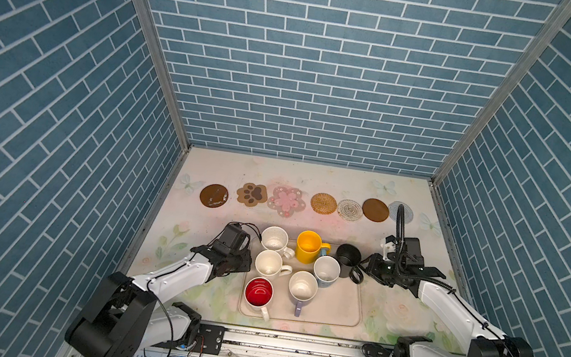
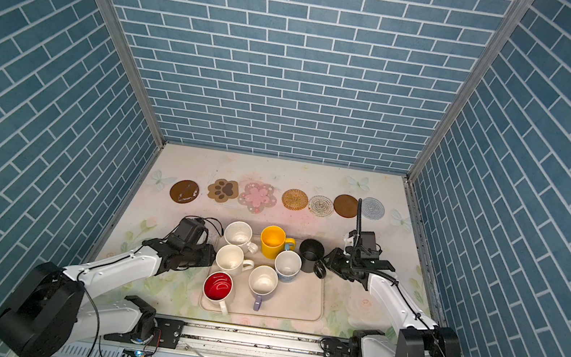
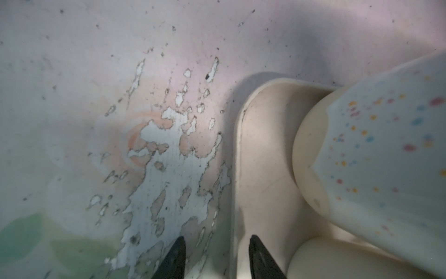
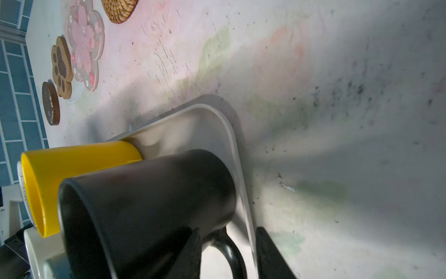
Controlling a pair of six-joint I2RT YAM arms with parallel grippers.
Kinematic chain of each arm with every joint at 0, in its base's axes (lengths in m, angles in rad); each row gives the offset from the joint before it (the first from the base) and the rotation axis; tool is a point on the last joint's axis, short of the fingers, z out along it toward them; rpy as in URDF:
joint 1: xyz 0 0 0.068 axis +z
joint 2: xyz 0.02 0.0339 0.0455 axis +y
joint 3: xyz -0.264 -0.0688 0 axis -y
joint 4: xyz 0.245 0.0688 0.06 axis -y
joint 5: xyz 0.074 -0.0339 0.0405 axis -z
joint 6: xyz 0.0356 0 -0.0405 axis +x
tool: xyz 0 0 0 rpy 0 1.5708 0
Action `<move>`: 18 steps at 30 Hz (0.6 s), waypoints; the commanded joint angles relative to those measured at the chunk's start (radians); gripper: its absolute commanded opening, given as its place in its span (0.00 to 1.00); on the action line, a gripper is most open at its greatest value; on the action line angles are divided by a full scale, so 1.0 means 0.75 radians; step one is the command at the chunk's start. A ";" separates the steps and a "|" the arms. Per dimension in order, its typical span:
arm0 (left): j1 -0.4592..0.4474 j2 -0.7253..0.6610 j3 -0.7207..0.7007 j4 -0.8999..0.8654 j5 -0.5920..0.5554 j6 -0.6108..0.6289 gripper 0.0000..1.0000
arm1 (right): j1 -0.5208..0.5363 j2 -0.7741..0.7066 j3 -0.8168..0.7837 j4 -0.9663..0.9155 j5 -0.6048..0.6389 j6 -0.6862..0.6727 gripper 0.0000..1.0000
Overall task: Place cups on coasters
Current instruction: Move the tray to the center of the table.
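1. Straddling the handle [image 4: 232, 252] of the black mug [image 4: 149, 198], the right pincer [image 4: 228, 229] has its jaws apart; whether they pinch it I cannot tell.
2. Released and empty, the left pincer [image 3: 216, 238] hangs over the tray [image 3: 237, 145] rim, beside a speckled cream mug [image 3: 374, 149].
3. All 7 mugs [image 1: 303, 285] stand on the tray, well apart from 7 coasters [image 1: 286, 201] rowed across the far surface [image 1: 391, 304].

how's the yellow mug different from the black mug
The yellow mug is bright yellow, the black mug matte black. The yellow mug's handle points toward the black mug, untouched; the black mug's handle lies between the right hand's fingers. Both stand upright on the tray.
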 commanded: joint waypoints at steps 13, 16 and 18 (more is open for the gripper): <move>0.007 0.074 -0.007 0.047 0.006 -0.022 0.29 | 0.034 0.222 -0.017 0.116 0.038 -0.057 0.32; 0.007 0.097 -0.015 0.072 0.023 -0.029 0.25 | 0.057 0.243 0.003 0.110 0.062 -0.061 0.30; 0.005 0.109 -0.018 0.083 0.029 -0.030 0.23 | 0.063 0.249 0.006 0.108 0.073 -0.057 0.29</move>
